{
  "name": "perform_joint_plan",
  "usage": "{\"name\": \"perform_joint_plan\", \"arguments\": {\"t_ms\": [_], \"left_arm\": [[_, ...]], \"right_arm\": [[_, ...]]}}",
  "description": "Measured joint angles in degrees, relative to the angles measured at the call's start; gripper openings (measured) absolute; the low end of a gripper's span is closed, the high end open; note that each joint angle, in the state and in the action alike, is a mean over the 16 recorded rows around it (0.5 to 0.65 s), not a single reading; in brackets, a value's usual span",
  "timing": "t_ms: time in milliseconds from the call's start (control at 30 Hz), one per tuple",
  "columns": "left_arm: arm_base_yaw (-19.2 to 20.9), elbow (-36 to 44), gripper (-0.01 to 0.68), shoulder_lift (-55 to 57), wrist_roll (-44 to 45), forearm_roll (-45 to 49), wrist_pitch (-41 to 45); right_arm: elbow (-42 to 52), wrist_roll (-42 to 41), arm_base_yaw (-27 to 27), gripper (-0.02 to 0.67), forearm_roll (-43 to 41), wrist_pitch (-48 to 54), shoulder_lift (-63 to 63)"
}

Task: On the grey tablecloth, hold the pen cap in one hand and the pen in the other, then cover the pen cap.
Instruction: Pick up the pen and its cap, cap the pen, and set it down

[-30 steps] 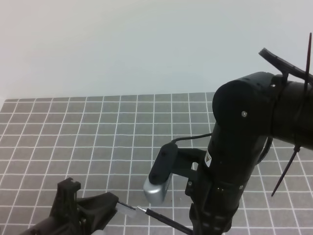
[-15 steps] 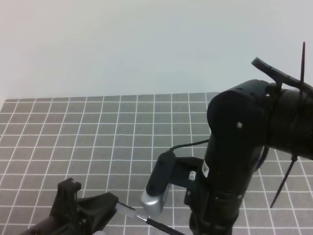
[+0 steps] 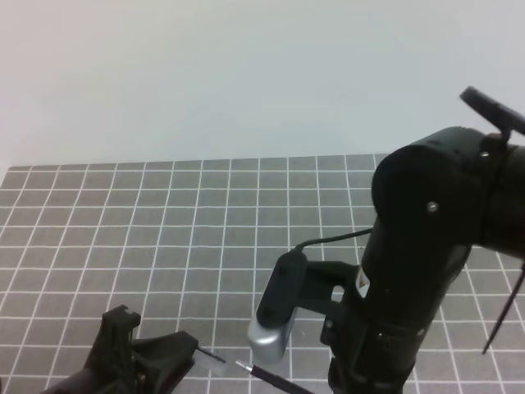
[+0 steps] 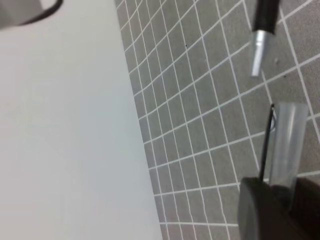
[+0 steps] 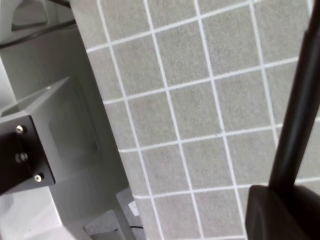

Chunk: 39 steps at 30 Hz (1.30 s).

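Over the grey tablecloth [image 3: 164, 222], high view: two arms, one pen, one cap. My left gripper [image 3: 184, 355], matte black, sits at the bottom edge, its jaws narrowed onto the pen cap [image 3: 211, 357], a pale translucent tube pointing right. My right arm is a bulky black glossy mass on the right with a silver-ended camera pod; its gripper itself is hidden here. The pen [image 3: 275, 377], thin and black, pokes left from beneath that arm, its small silvery tip just short of the cap's open end, not touching. Cloth is flat, grey, ruled in thin white squares; a plain pale wall lies behind.

Left wrist view: one cap [image 4: 285, 150], a clear cylinder with a thin dark clip along its side, pinched at its base between my dark fingers [image 4: 260, 210]. One pen [image 4: 262, 30] above it, black barrel, silver cone tip, apart from the cap.

Right wrist view: one black barrel [image 5: 300, 110] rising from my closed dark jaws at the bottom right; woven grey cloth, white grid, pale table edge at left.
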Motion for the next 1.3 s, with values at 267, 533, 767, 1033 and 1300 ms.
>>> {"name": "perform_joint_plan", "arguments": {"t_ms": [267,533,767,1033,1300], "left_arm": [[0.0,0.0,0.073,0.0,0.0,0.6,0.59],[0.0,0.0,0.073,0.0,0.0,0.6,0.59],[0.0,0.0,0.073,0.0,0.0,0.21,0.59],[0.0,0.0,0.073,0.0,0.0,-0.57,0.64],[0.0,0.0,0.073,0.0,0.0,-0.96,0.83]], "right_arm": [[-0.25,-0.52,0.18,-0.004,1.01,0.0,1.31],[-1.65,-0.42,0.23,-0.003,1.1,0.0,2.15],[-2.73,0.96,0.23,-0.003,0.44,0.0,2.64],[-2.04,2.82,0.23,-0.003,0.16,0.0,2.75],[-0.36,2.92,0.23,-0.003,1.41,0.0,2.41]]}}
